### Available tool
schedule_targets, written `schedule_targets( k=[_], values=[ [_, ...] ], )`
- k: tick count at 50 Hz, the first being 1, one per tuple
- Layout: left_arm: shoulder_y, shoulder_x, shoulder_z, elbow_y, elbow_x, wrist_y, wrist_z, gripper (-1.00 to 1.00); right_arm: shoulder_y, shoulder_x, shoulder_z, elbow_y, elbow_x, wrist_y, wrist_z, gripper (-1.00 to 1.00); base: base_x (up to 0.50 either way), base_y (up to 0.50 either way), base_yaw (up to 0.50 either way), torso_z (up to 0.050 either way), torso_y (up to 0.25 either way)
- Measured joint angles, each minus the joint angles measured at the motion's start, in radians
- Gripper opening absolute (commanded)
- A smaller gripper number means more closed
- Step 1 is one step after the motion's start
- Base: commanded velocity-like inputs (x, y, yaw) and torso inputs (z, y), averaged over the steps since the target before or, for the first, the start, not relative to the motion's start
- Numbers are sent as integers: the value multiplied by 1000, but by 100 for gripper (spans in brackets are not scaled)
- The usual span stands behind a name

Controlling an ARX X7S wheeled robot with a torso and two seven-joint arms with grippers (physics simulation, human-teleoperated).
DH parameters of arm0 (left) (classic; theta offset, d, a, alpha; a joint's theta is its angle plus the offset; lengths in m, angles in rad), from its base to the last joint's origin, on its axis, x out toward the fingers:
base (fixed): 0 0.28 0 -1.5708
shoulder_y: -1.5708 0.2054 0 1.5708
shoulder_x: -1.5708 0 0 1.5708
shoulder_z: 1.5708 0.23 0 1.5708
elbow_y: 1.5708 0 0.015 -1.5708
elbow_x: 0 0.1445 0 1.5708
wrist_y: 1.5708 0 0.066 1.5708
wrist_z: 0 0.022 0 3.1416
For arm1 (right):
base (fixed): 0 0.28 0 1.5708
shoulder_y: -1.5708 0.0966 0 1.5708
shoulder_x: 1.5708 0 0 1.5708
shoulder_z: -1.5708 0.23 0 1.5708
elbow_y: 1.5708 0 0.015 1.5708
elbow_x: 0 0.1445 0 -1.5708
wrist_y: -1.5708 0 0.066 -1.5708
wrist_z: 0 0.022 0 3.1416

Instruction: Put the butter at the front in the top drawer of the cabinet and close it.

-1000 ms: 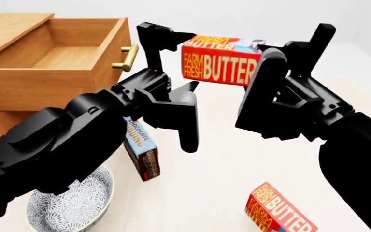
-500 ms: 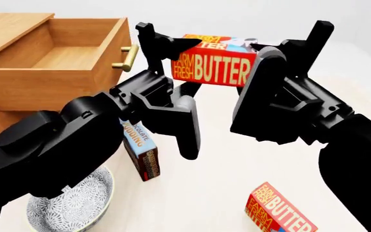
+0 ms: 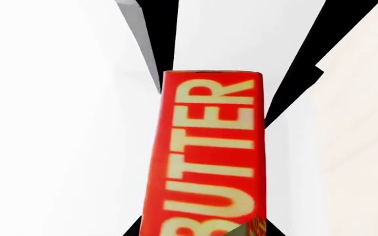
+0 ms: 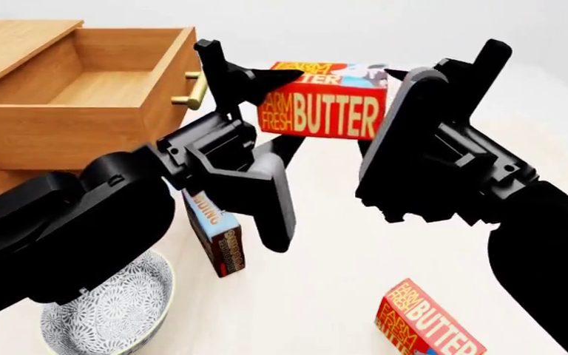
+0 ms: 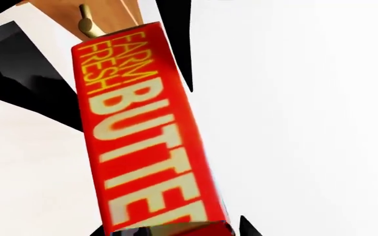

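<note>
The butter (image 4: 324, 111), a red carton lettered "FARM FRESH BUTTER", hangs level in the air to the right of the open top drawer (image 4: 97, 85) of the wooden cabinet (image 4: 18, 37). My left gripper (image 4: 269, 111) is shut on the carton's left end, and its fingers press both sides of the butter (image 3: 205, 157) in the left wrist view. At the right end my right gripper (image 4: 378, 111) straddles the carton, open. In the right wrist view a thin gap shows between one finger and the butter (image 5: 143, 137).
A second butter carton (image 4: 427, 325) lies at the near right. A chocolate pudding box (image 4: 220, 237) stands below my left arm, with a patterned bowl (image 4: 116, 310) nearer me. The drawer's brass handle (image 4: 197, 89) sticks out towards the held carton.
The butter and my left gripper have shifted left towards the drawer. My right gripper has stayed about where it was.
</note>
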Motion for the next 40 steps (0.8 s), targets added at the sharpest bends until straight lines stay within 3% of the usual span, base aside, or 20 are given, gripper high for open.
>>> schedule_targets(
  k=[19,30,40],
  values=[
    [-22,1,-72,145,-44,-172,30,-100,-18,61,27,-173,-109,229,99,100,0,0,0,1,2],
    [-39,16,-190,268,-203,-423,38,-100,-70,154,238,-235,277,304,418,100,0,0,0,0,1],
    [-55,99,-422,320,-463,-770,1,-100,-233,275,454,-208,596,78,644,100,0,0,0,1,1]
  ],
)
